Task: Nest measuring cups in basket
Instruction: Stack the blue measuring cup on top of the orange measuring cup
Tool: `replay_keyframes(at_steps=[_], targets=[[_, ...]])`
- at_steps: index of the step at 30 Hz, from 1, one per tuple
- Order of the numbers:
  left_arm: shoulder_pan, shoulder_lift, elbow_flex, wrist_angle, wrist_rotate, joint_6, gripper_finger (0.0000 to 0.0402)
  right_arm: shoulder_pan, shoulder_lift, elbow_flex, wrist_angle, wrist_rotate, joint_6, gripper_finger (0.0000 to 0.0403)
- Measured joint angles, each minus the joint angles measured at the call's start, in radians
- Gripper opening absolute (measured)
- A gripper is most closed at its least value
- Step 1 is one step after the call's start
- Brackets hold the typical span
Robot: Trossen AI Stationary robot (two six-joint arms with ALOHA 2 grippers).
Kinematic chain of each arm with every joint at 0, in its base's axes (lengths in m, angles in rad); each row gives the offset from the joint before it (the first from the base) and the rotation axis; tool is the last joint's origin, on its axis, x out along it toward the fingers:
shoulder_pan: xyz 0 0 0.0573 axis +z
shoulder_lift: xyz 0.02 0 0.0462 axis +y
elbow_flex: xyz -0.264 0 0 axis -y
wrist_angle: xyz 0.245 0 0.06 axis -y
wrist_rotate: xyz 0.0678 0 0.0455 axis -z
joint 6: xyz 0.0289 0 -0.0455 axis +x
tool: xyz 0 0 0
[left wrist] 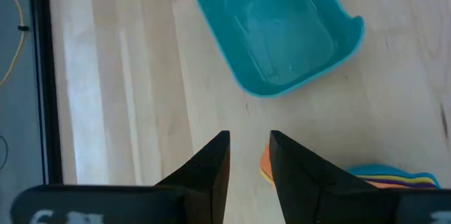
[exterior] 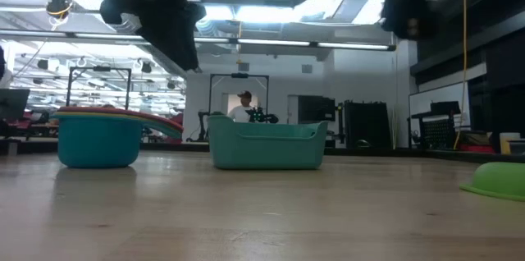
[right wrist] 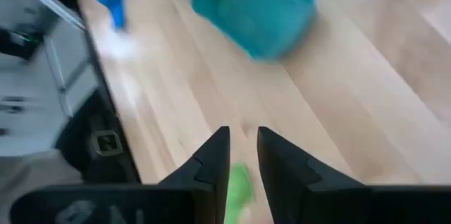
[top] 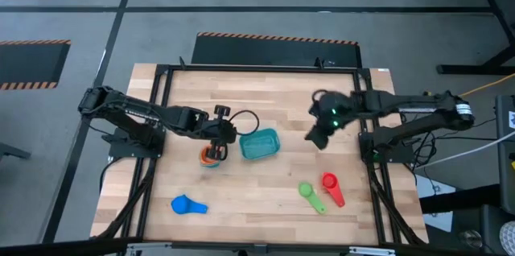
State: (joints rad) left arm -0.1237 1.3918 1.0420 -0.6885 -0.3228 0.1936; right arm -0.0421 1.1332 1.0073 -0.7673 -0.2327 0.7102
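The teal basket [top: 259, 144] [left wrist: 282, 34] stands on the table's middle and looks empty in the left wrist view. Left of it stands a stack of nested measuring cups [top: 211, 158] [exterior: 97, 138], its handles fanned out [left wrist: 391, 178]. My left gripper [top: 219, 133] [left wrist: 249, 146] hovers above the table between stack and basket, slightly open, nothing between its fingers. My right gripper [top: 317, 137] [right wrist: 243, 143] hangs right of the basket, slightly open and empty. A green cup [top: 311, 195] [right wrist: 238, 182], a red cup [top: 331, 187] and a blue cup [top: 187, 204] lie on the table near its near edge.
A black frame [top: 161, 79] runs around the wooden tabletop. Bare wood lies between the basket and the green and red cups. In the low view a person [exterior: 243, 107] stands far behind the table.
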Motion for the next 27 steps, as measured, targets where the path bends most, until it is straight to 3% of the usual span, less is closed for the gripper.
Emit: replay_keyframes(at_steps=[5, 12, 22, 27], targets=[[-0.006, 0.0, 0.0, 0.003, 0.0, -0.014, 0.0094, 0.128, -0.022, 0.0, -0.096, 0.158, 0.042, 0.0078], [-0.074, -0.007, 0.0, -0.002, 0.017, -0.179, 0.0094, 0.223, -0.016, 0.0, -0.085, 0.233, 0.037, 0.0078], [-0.278, -0.017, 0.027, 0.001, 0.278, -0.525, 0.0094, 0.277, -0.016, 0.0, -0.036, 0.251, 0.002, 0.0078], [-0.363, -0.017, 0.027, 0.002, 0.317, -0.745, 0.0094, 0.283, -0.016, 0.0, 0.031, 0.281, -0.035, 0.0078]])
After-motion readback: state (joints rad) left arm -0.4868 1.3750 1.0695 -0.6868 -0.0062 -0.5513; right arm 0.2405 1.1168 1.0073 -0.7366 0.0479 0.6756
